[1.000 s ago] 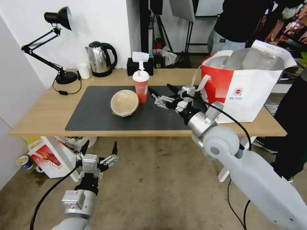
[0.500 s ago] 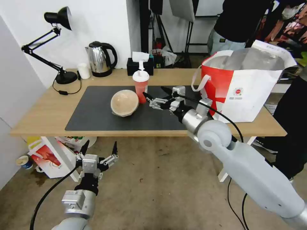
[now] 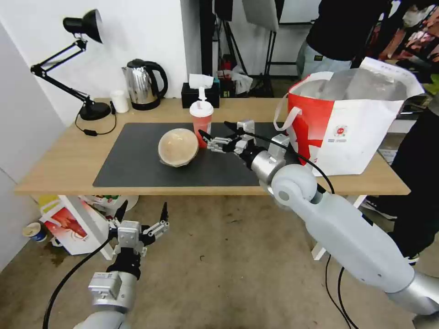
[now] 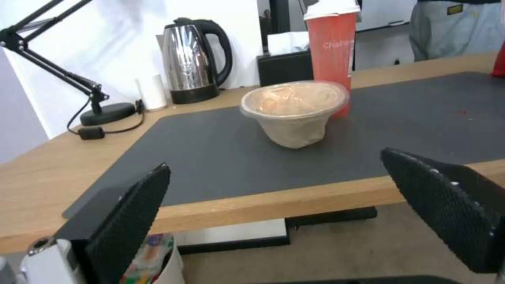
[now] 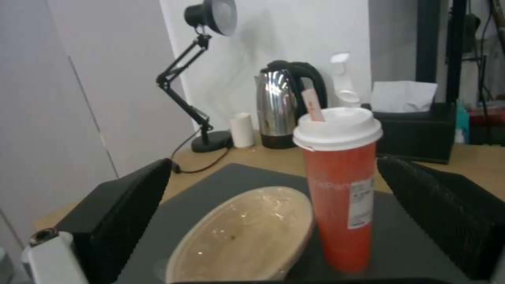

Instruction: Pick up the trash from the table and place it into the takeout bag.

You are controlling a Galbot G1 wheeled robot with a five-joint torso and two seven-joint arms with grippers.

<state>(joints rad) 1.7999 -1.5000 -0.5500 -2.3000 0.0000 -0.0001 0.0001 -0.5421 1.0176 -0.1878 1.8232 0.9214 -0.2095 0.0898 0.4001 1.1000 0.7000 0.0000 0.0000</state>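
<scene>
The right gripper [image 3: 214, 134], spread wide, hovers over the dark mat [image 3: 137, 164] beside the red cup [image 3: 201, 122]; the left gripper [image 3: 141, 213], also spread, hangs in front of the wooden tabletop [image 3: 64, 160] above the concrete floor [image 3: 219, 265].

Pale grey arm shells, silver wrists, black cables, black textured fingers [image 5: 442, 213].

Red drink cup [image 3: 201, 122]: upright on the mat [image 3: 137, 160]. Beige paper bowl [image 3: 178, 147]: touching the cup. Right gripper [image 3: 214, 136]: open beside the cup. Takeout bag [image 3: 350, 123]: well beyond. Left gripper [image 3: 141, 214]: open, in front of the table [image 3: 59, 160].
</scene>
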